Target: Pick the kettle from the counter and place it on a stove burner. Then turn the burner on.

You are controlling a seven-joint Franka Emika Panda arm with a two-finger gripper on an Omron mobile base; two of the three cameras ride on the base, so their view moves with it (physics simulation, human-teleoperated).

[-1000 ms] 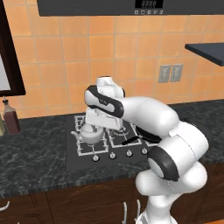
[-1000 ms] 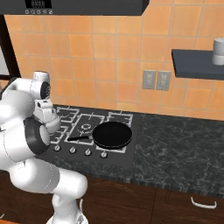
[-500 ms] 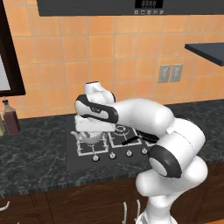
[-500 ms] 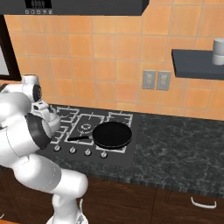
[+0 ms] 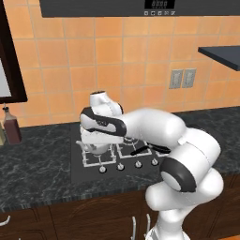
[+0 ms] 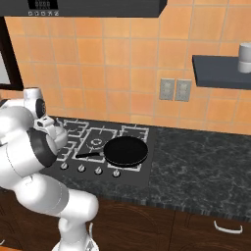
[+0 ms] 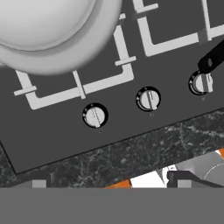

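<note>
The kettle [image 7: 41, 26] sits on the burner [image 7: 74, 83] at 8 o'clock. The gripper's [image 7: 109, 181] grip state is unclear; next, turn the nearest knob [image 7: 94, 115].

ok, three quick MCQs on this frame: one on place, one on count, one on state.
1. Where does the kettle sit?
A. front-left burner grate
B. counter beside the bottle
C. in the pan

2. How many knobs show in the hand view?
A. one
B. three
C. six

3. What lies on the stove's right side?
A. a white mug
B. a cutting board
C. a black pan

Answers:
1 A: it rests on the grate, above the knob.
2 B: three silvery knobs in a row.
3 C: the black pan sits there.
</note>
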